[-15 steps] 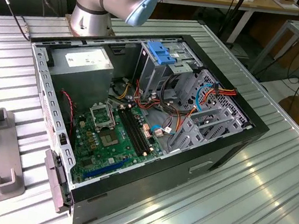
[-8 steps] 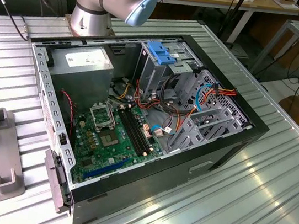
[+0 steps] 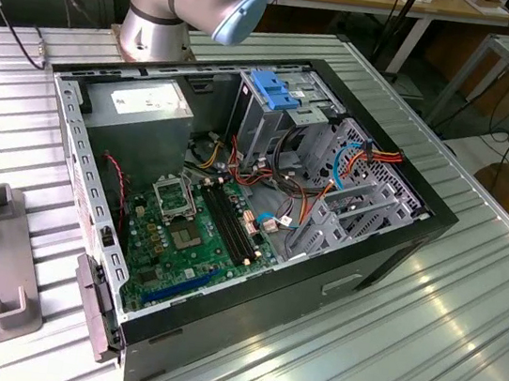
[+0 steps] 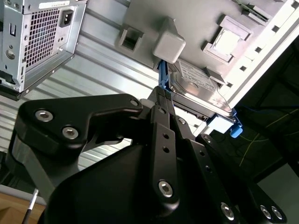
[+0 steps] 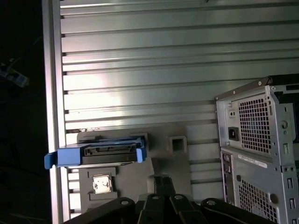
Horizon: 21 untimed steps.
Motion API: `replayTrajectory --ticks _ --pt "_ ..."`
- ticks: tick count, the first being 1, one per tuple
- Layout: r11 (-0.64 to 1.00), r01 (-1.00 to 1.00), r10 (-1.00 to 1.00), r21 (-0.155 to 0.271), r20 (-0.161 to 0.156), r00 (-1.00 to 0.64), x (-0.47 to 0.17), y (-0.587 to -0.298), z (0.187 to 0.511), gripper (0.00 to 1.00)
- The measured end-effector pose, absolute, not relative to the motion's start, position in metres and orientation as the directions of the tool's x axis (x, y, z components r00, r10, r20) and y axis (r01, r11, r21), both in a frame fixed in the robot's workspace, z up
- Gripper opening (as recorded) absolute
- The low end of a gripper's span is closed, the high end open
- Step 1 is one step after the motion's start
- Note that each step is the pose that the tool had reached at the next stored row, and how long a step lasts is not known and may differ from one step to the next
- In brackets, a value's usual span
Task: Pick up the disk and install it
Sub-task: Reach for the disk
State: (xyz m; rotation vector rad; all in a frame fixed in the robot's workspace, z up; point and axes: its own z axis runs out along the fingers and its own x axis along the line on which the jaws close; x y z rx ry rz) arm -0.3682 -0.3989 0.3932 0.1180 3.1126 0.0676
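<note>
Disk (image 4: 198, 88): dark silvery metal w/ blue rails, upright in grey fixture (image 4: 196, 23); jaws closed, empty, nr it

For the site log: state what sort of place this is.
Probably a robotics lab workbench set up for computer assembly: a robot arm stands on a ribbed metal table beside an open desktop case, and the disk sits in a grey fixture.
</note>
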Motion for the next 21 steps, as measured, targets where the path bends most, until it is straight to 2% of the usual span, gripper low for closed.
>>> replayTrajectory --ticks 21 --pt "0.996 0.075 0.076 0.044 -0.024 -0.997 -0.405 -0.399 0.393 0.1"
